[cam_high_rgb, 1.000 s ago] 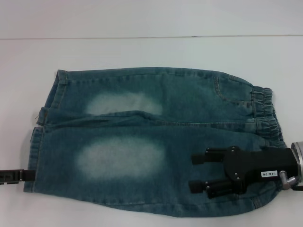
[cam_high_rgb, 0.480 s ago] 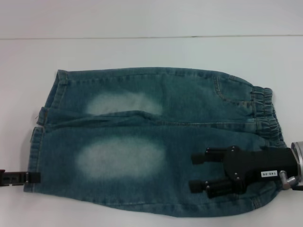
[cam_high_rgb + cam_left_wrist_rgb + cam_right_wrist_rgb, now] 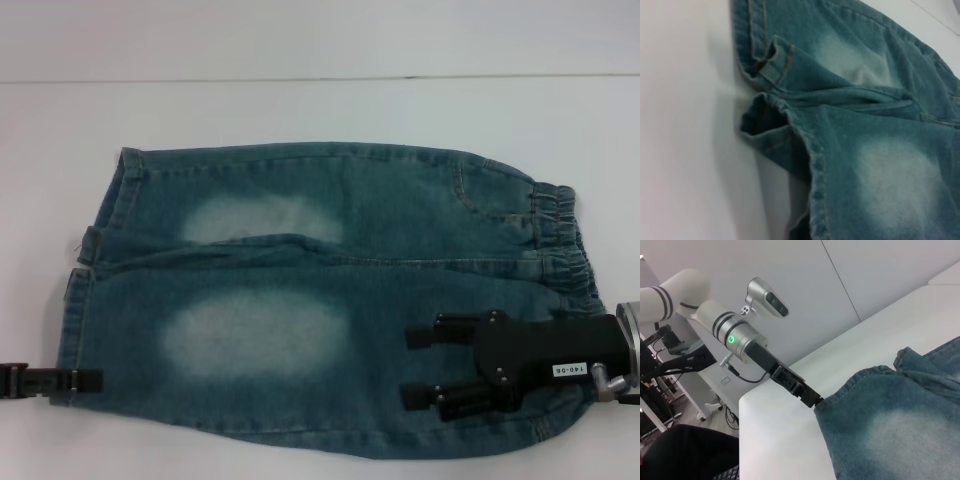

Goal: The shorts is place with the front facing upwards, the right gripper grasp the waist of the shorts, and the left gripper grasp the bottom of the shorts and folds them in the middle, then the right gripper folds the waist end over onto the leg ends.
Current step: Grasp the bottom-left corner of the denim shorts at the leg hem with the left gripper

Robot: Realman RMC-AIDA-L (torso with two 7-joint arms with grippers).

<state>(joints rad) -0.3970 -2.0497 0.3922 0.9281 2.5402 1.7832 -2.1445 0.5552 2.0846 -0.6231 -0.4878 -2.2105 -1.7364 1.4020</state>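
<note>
The shorts lie flat on the white table, front up, with the gathered waistband at the right and the leg hems at the left. My right gripper hovers over the near leg just inside the waistband, open, fingers pointing left with nothing between them. My left gripper comes in low from the left, its tip at the near leg's hem corner; the right wrist view shows that tip touching the denim. In the left wrist view the hems lie close.
The table's left edge drops off just behind the left arm. Beyond it are stands, cables and a dark shape on the floor. Bare white tabletop stretches behind the shorts.
My left gripper has slid to the right along the table, a little further in at the near leg's hem corner. The right gripper and the shorts have not moved.
</note>
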